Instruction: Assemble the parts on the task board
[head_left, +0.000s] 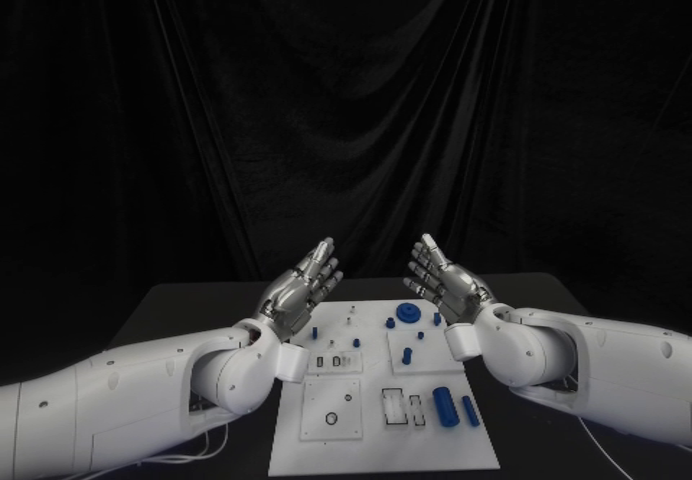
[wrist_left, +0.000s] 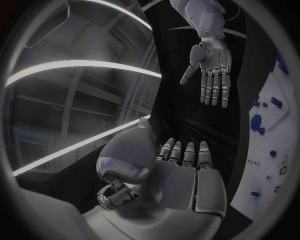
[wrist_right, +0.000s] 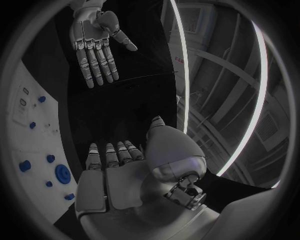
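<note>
Task board (head_left: 325, 440) lies on the black worktop (head_left: 188, 300), blue parts (head_left: 444, 407) scattered on it; left hand (head_left: 300, 280) and right hand (head_left: 446, 280) hover above, fingers apart, empty.

Matt white task board (head_left: 378, 440), metallic hands

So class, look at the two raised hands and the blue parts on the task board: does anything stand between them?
Nothing visible does. The left hand and right hand are held open above the task board's far end, palms facing each other and holding nothing. The blue parts lie uncovered below, with open air between.
</note>
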